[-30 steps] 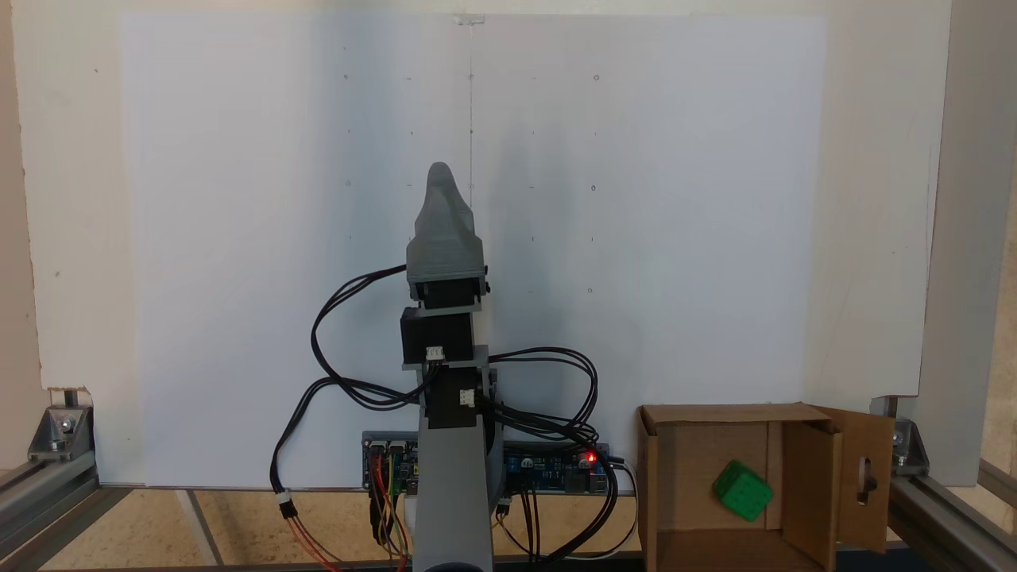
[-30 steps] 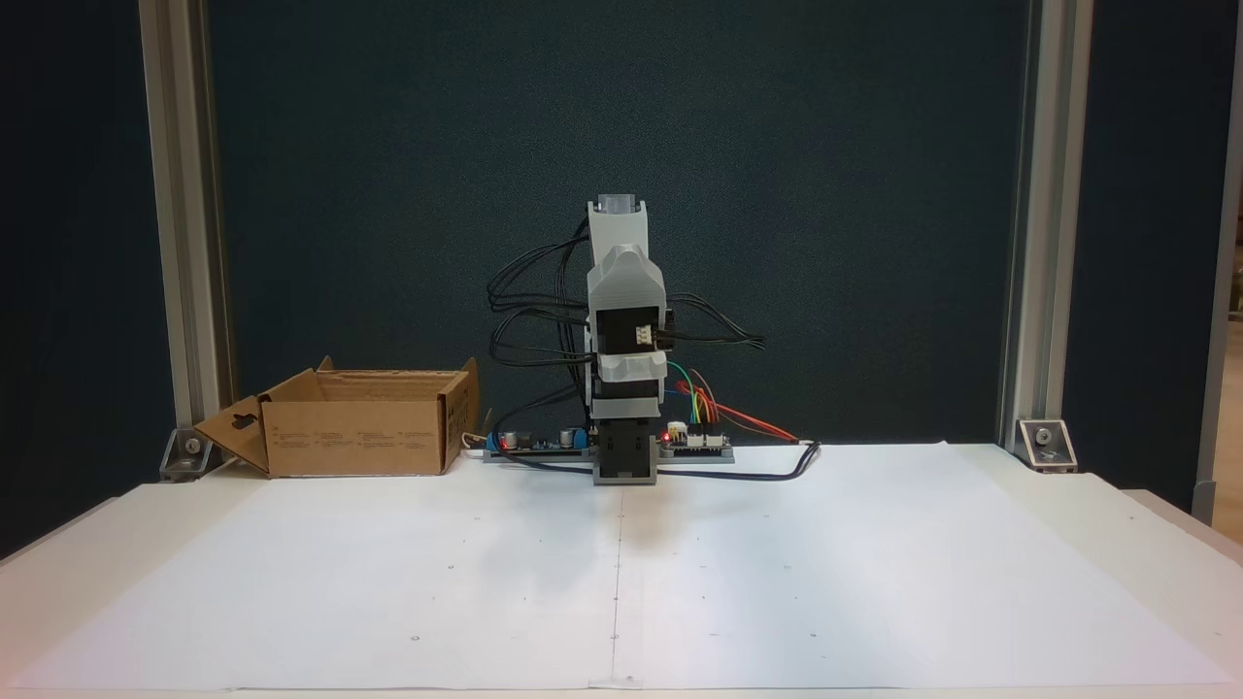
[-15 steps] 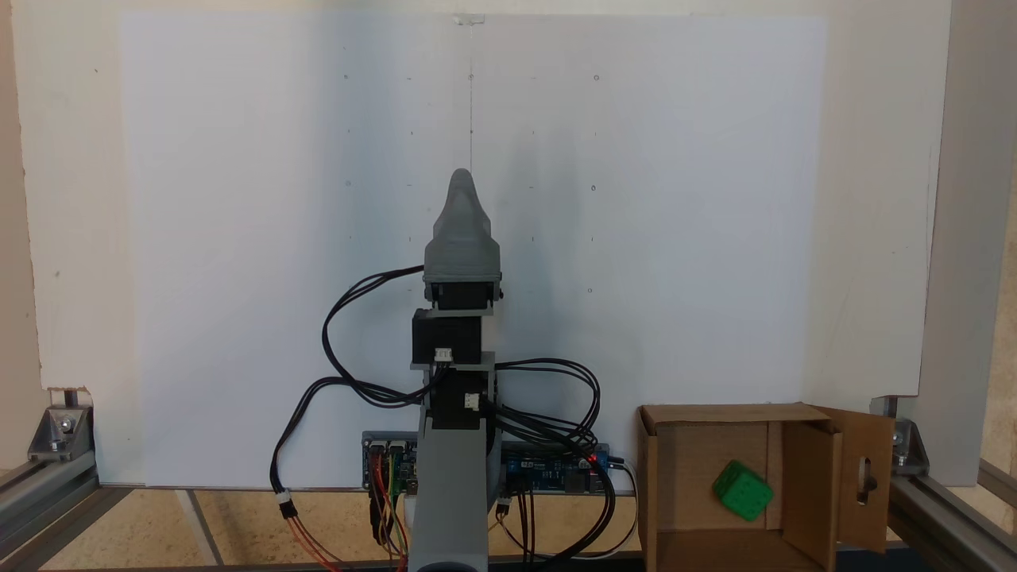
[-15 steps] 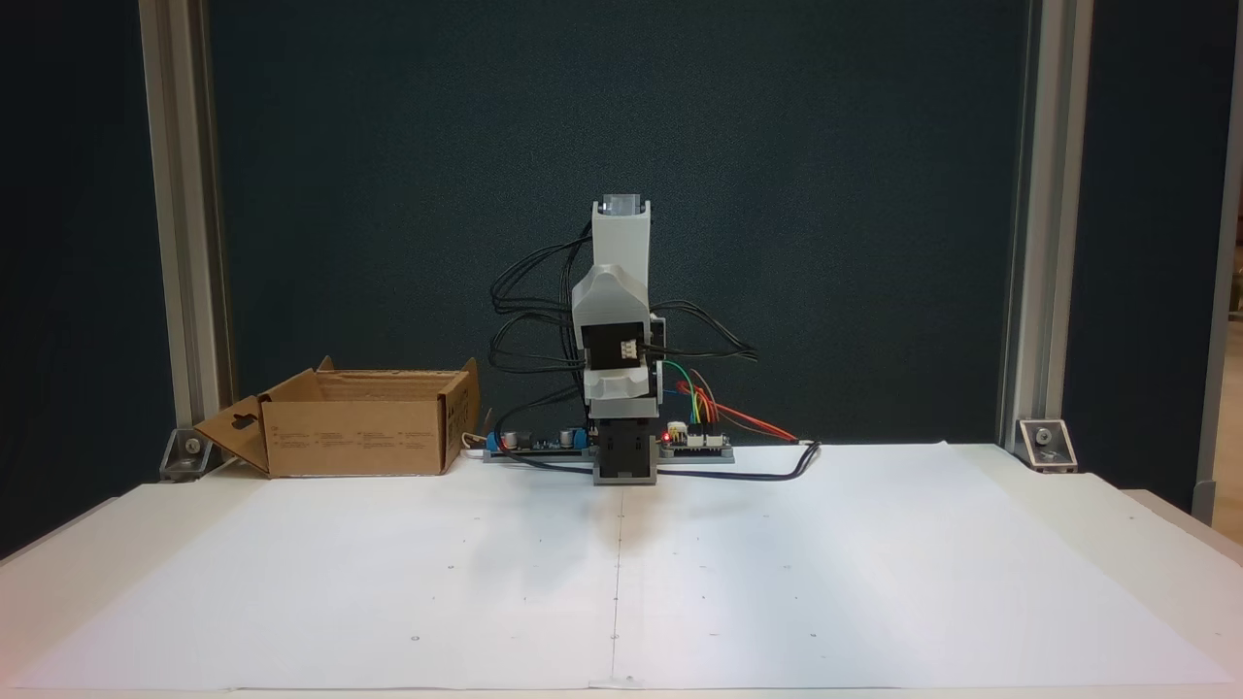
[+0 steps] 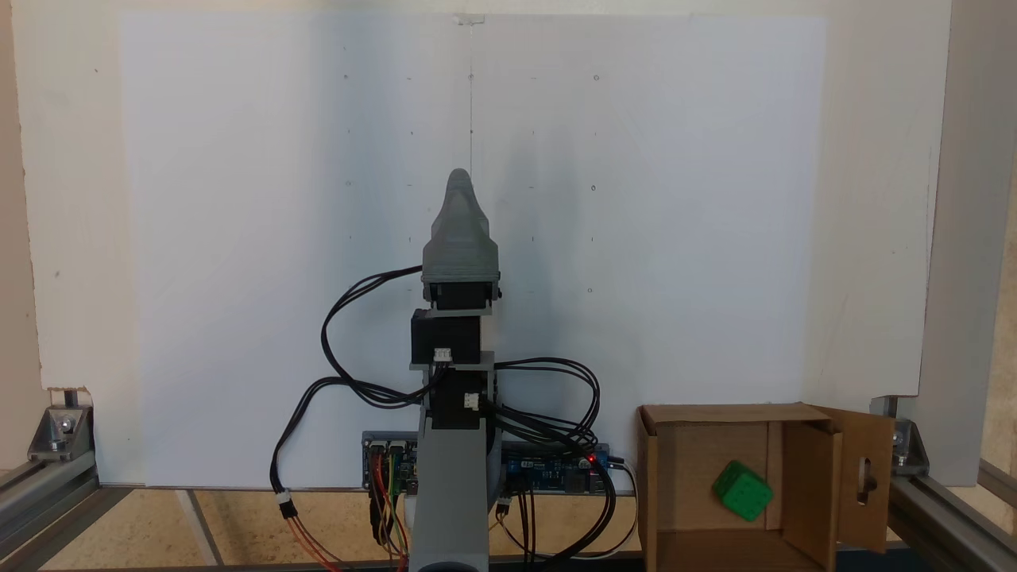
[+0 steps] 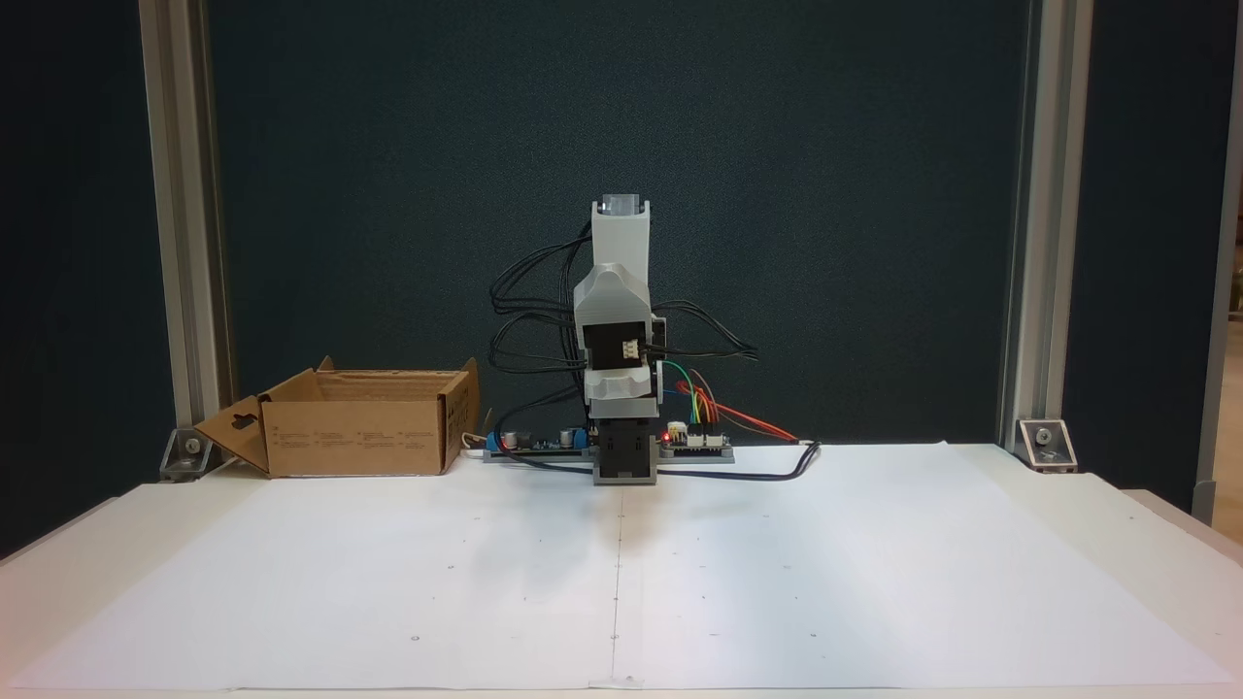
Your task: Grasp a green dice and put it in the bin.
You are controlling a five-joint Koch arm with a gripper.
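Observation:
The green dice [image 5: 742, 491] lies tilted on the floor of the bin [image 5: 711, 415], a brown cardboard box whose side flap has a keyhole cutout, at the lower right of a fixed view. In the other fixed view the bin [image 6: 354, 437] stands at the back left, and its walls hide the dice. My arm is folded over its base. The grey gripper [image 5: 459, 176] points out over the white paper, far from the bin, with nothing seen in it. It shows as one tapered piece, so its jaws cannot be told apart. From the front the gripper [image 6: 612, 301] is seen end-on.
White paper [image 6: 621, 573] covers the table in front of the arm. Circuit boards [image 5: 556, 469] and looping black cables [image 5: 334, 349] sit around the arm's base. Aluminium frame posts [image 6: 184, 233] stand at both sides, one right beside the bin.
Since one second ago the gripper swung a little to the right in the top-down view and sank lower in the front view. In the last half second it hardly moved. The dice stayed in the bin.

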